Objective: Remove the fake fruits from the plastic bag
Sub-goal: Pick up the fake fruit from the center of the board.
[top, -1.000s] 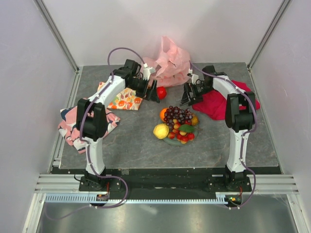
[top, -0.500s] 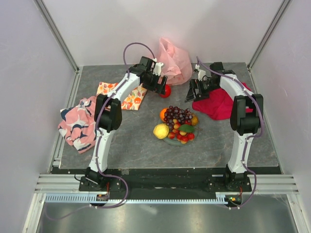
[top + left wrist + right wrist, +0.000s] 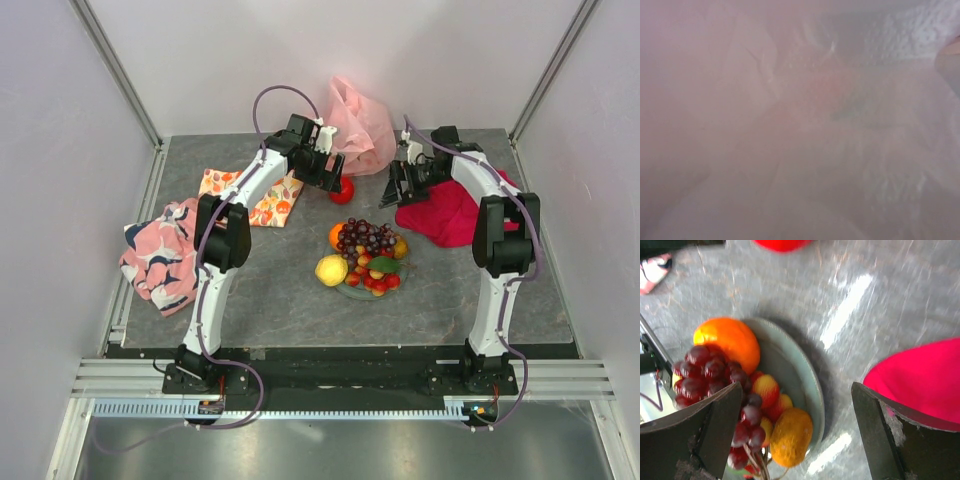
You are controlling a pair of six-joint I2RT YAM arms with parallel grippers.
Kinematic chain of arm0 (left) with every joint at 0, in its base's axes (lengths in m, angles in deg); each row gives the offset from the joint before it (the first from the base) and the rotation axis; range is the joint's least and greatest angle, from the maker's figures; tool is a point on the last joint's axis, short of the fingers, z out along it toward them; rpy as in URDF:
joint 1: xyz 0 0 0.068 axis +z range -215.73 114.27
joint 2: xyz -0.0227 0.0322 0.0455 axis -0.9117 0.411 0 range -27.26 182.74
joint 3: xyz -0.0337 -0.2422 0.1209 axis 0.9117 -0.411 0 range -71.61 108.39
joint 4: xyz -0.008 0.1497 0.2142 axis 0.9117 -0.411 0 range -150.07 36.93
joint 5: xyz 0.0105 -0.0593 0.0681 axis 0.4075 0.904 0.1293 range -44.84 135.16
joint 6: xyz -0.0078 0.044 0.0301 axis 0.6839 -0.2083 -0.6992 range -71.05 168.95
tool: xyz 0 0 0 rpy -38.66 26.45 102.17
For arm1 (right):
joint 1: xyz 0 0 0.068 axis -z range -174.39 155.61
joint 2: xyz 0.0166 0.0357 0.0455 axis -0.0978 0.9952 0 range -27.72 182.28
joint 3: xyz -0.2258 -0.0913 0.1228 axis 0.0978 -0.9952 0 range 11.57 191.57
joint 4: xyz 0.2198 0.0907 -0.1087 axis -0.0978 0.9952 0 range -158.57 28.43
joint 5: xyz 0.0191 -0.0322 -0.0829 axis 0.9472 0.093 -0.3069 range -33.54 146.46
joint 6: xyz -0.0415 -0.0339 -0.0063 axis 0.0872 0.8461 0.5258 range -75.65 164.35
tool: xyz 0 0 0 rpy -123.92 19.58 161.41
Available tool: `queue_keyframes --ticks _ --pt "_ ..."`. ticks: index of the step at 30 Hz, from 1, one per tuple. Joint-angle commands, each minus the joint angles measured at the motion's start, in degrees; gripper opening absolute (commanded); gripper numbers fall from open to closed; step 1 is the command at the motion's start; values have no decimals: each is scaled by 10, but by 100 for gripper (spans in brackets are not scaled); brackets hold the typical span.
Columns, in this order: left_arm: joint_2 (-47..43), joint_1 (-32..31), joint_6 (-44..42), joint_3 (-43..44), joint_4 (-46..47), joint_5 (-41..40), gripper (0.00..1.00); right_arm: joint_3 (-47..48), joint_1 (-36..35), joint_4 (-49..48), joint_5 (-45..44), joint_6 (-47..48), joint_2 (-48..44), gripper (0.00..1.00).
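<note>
Fake fruits sit piled on a green plate mid-table. Red apple lies loose just beside the plastic bag at the back. Left gripper is spread, up against the bag. Right gripper is spread and empty, near the plate.

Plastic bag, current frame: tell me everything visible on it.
The plastic bag is thin, pale pink, translucent film, heavily crinkled. It sits as a slumped heap at the back of the table near the rear wall, between the two arms, with one crumpled peak sticking up. The end of the left arm overlaps its lower left edge, and blurred pink film fills the left wrist view. A red apple lies just in front. Its contents cannot be told.
</note>
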State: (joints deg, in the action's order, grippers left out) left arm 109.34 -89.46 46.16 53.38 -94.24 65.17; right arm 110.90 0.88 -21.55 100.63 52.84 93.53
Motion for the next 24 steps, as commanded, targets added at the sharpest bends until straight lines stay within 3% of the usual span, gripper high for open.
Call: queue_keyframes --ticks 1,9,14,17,24 --pt "-34 3 4 9 -4 57 99 65 -20 -40 -2 -11 23 98" --pt "-151 16 10 -61 -2 81 99 217 -91 -54 -102 -9 90 98" --pt "-225 36 7 -100 -4 77 99 285 -147 -53 -209 -8 131 98" --pt "-255 49 4 -118 -8 77 99 297 -173 -55 -286 -10 147 98" --pt "-285 68 9 -156 -8 83 99 319 -207 -62 -365 -13 181 98"
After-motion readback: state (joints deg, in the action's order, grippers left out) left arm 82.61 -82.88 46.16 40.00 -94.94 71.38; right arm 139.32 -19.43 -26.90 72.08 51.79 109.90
